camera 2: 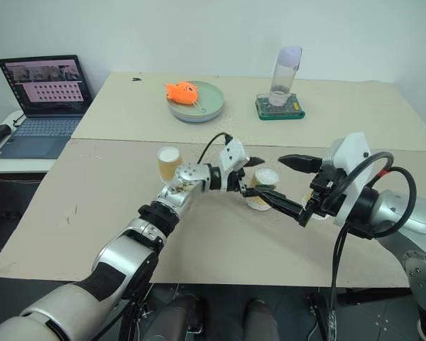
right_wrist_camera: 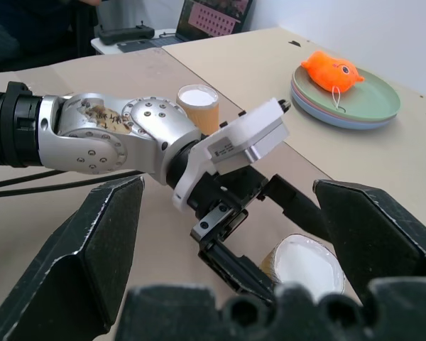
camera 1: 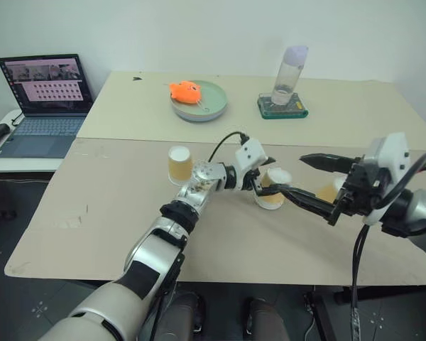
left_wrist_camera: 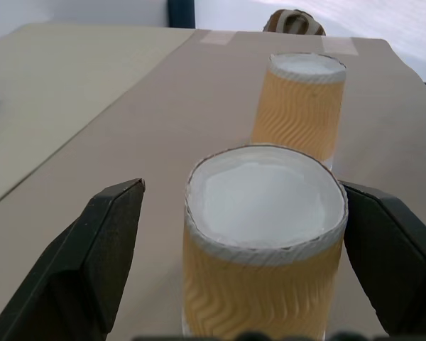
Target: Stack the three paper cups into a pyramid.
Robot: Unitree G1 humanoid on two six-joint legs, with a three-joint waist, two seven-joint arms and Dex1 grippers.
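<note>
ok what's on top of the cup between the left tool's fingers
Nothing. The cup stands upside down, its white base bare, with the open left tool around it. A second cup stands on the table beyond it, not stacked. Whatever lies under the cup is covered.

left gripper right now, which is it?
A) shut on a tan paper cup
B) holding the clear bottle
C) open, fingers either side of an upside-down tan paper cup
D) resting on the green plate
C: the left gripper has its black fingers spread, with gaps to the upside-down tan paper cup standing between them on the table.
</note>
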